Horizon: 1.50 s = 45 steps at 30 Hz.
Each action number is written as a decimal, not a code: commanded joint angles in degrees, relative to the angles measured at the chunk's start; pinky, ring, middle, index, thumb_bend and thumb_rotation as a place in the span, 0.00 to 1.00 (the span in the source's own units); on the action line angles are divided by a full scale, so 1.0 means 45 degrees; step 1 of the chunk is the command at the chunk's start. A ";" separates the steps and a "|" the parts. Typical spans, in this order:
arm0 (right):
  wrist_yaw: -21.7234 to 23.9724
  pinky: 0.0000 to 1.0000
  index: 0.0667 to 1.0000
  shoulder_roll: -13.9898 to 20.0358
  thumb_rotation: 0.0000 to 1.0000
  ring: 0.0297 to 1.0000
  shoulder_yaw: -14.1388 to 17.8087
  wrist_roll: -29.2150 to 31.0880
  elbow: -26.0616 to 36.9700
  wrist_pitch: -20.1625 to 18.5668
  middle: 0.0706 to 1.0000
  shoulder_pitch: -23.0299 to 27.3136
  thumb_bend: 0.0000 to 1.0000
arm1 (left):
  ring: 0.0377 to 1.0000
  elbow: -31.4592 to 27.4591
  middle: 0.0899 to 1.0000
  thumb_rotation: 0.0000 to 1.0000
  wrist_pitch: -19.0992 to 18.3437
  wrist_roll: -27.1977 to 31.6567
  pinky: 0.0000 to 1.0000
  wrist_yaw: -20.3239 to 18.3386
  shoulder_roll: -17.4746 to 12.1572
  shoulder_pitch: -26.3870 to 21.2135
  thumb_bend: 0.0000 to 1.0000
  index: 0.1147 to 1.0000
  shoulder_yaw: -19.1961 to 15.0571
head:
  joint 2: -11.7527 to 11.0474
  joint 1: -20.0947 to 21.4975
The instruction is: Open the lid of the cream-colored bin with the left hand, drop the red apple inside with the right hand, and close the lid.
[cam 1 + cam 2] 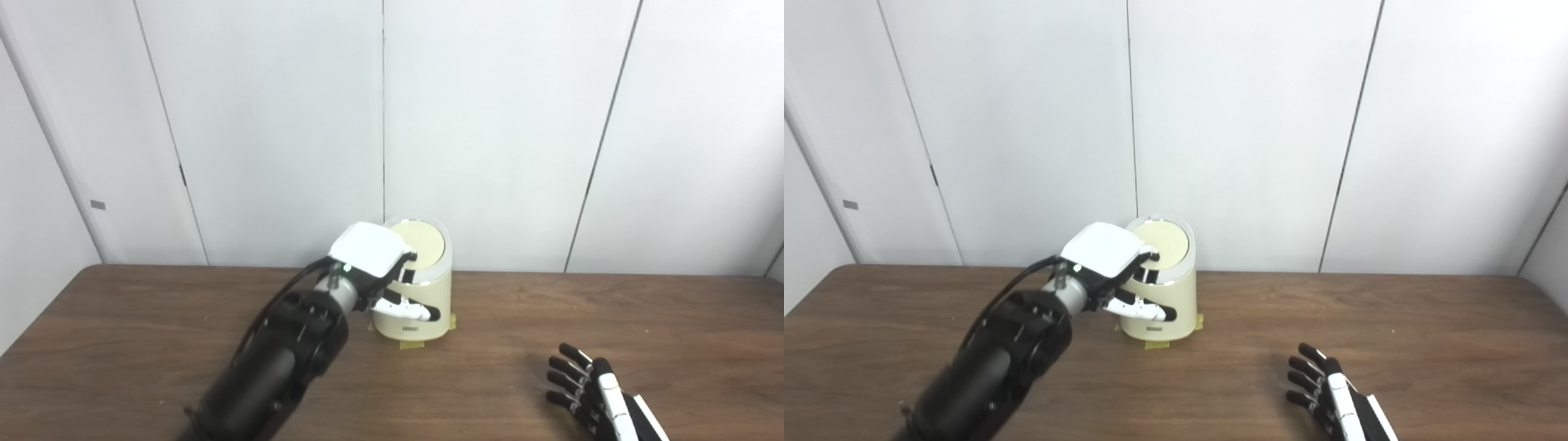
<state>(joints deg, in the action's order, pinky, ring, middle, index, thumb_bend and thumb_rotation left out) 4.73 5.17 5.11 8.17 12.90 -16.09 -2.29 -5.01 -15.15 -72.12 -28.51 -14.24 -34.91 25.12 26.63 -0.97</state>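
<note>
Left eye view showed the left hand (375, 262) at the top of the cream-colored bin (416, 306), its white back plate facing up and toward the camera. Its fingers (407, 256) were curled over the near-left edge of the lid (421, 240), touching it, while the thumb (409, 309) lay extended across the front wall of the bin body. Whether the fingers actually gripped the lid edge or only pressed on it could not be determined, because the back plate covered the contact. The lid was a round, pale yellow disc, seated flat in its light rim and tilted toward the camera; it appeared closed. The left arm (275, 361), black with a grey wrist section, ran from the bottom edge up to the bin.

The bin stood upright on the desk (153, 343), near the rear edge and close to the wall (490, 122). Small pieces of yellow tape (411, 345) marked its base at the front and right.

The right hand (1329, 398) rested low over the desk at the bottom right, well apart from the bin. It held nothing, and its dark fingers were spread and extended forward.

The red apple was not visible in either view. The desk surface was dark wood grain; the wall behind consisted of white panels.
</note>
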 commanded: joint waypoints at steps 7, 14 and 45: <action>-0.0029 0.79 0.86 0.0086 0.95 0.84 0.0036 0.0086 0.0323 0.0045 0.84 0.0211 0.44 | 0.80 -0.0588 0.82 0.38 0.0443 0.0893 0.70 0.5044 0.0607 0.0083 0.47 0.80 -0.1950 | 0.0018 -0.0001; -0.0139 0.79 0.86 0.0098 0.96 0.84 -0.0061 -0.0111 0.0360 0.0007 0.84 0.0223 0.44 | 0.89 -0.1408 0.90 0.53 0.0553 0.1374 0.77 0.5883 0.0622 0.0644 0.44 0.93 -0.2486 | 0.0027 0.0051; 0.0348 0.83 0.94 -0.0166 0.77 0.88 0.0175 0.0996 -0.1267 0.3339 0.87 0.0529 0.58 | 1.00 -0.0911 1.00 0.82 0.2949 1.2273 0.98 0.6060 0.1898 0.6891 0.38 1.00 -0.6473 | -0.0246 0.0062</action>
